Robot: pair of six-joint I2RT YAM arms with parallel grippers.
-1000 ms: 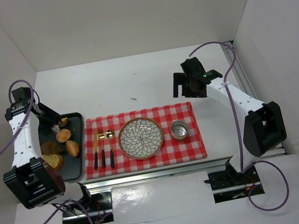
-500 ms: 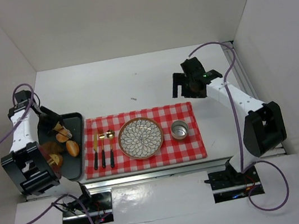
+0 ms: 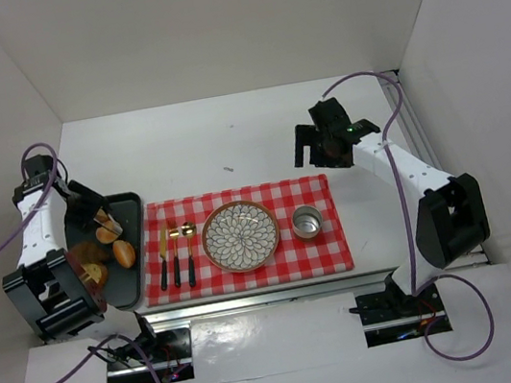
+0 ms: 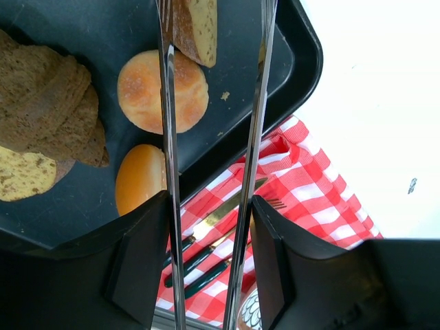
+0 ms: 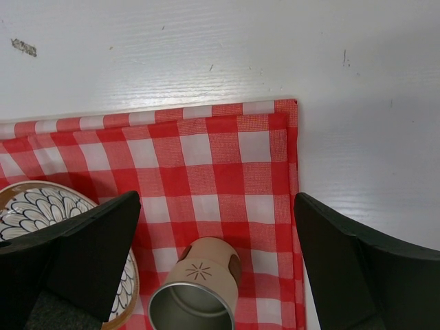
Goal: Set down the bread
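White walls box in a white counter (image 3: 228,138), where a red checked cloth (image 3: 266,195) lies along the near side. On the cloth, from left to right, are some cutlery (image 3: 176,258), a patterned plate (image 3: 241,235) and a metal cup (image 3: 307,222). A black tray (image 3: 131,216) sits just left of the cloth.

The left gripper (image 4: 210,203) hangs over the tray, partly closed on a pair of metal tongs (image 4: 167,137), with one arm of the tongs pressed against each finger. The bread (image 4: 199,27) is a pale golden slice with a brown crust. It stands between the tongs' arms near their tips, at the far part of the tray, against the left arm. The tips run out of the wrist view, so I cannot tell whether the tongs pinch it or whether it is clear of the tray.

Just near of the slice lies a round roll (image 4: 163,89), and an orange roll (image 4: 139,179) lies nearer again. A dark croissant (image 4: 48,110) lies to their left.

The right gripper (image 5: 216,206) hovers near the cloth's far right corner, fingers spread wide with nothing between them.
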